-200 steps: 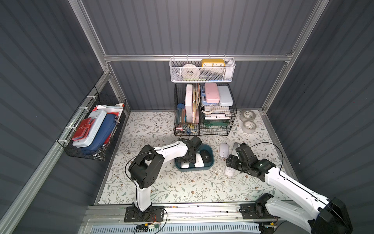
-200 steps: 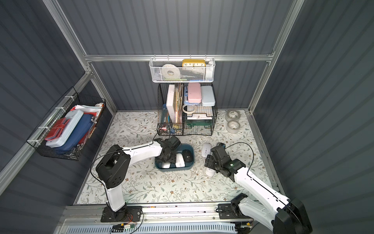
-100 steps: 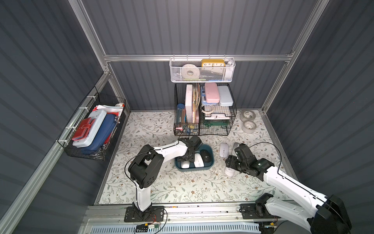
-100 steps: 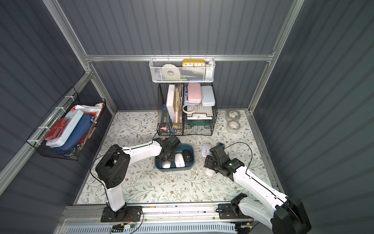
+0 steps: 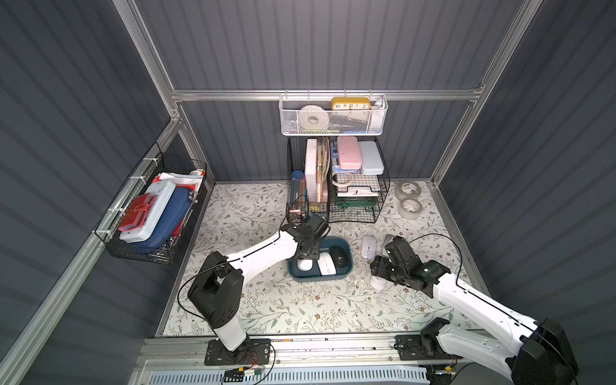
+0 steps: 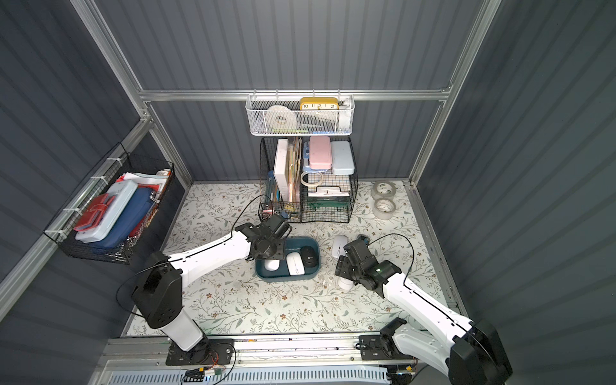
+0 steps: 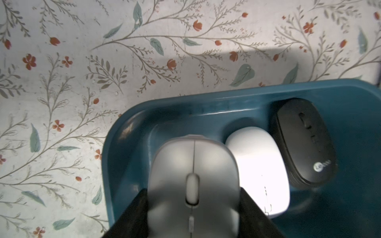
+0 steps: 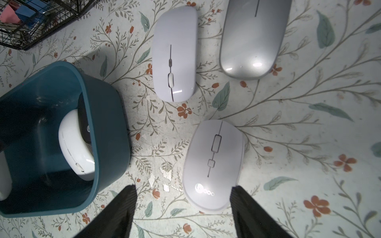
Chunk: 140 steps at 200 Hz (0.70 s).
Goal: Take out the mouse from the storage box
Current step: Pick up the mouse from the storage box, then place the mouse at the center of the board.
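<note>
The silver-grey plastic mouse with a scroll wheel (image 7: 192,160) sits squarely between the black fingers (image 7: 136,212) of the left gripper (image 7: 193,190), at one end of the shallow teal-blue plastic storage box (image 7: 206,99). In a top view it shows as a pale shape (image 5: 305,264) under the wrist.

It lies close to the tub's rounded corner wall. On its other side a glossy white mouse (image 7: 259,169) lies just beside it, with a matte black mouse (image 7: 305,142) beyond. Outside that wall the floral mat (image 7: 82,82) is open, while the black wire basket (image 5: 336,186) stands close behind the tub.

The left jaws are pressed against both flanks of the silver-grey mouse (whether it has left the tub floor I cannot tell). The right gripper (image 8: 183,188) is spread wide above a pale lilac-white mouse (image 8: 212,164) lying on the mat, gripping nothing.
</note>
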Motion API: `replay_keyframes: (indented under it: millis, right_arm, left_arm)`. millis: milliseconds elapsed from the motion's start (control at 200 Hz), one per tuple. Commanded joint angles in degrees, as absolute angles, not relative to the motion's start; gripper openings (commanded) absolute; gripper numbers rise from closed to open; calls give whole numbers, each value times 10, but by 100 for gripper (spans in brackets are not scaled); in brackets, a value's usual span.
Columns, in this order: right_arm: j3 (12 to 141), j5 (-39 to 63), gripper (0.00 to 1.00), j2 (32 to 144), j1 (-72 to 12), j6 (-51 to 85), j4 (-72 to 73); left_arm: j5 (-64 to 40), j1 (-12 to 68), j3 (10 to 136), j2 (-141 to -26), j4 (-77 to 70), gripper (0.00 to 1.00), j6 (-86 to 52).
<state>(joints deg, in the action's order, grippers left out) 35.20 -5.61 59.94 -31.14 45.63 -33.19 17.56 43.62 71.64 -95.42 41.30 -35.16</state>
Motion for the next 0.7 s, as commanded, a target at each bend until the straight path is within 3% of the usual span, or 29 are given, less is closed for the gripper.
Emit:
replay_keyframes:
  millis: [0, 425, 695]
  right_arm:
    - [364, -60, 77, 599, -315, 464, -329]
    - [365, -63, 77, 587, -321, 467, -339]
    - [371, -70, 77, 588, -332, 468, -345]
  left_arm:
    - [168, 424, 745, -928, 450, 58, -330]
    - [162, 287, 716, -865, 461, 56, -285]
    - [127, 212, 681, -897, 413, 56, -269]
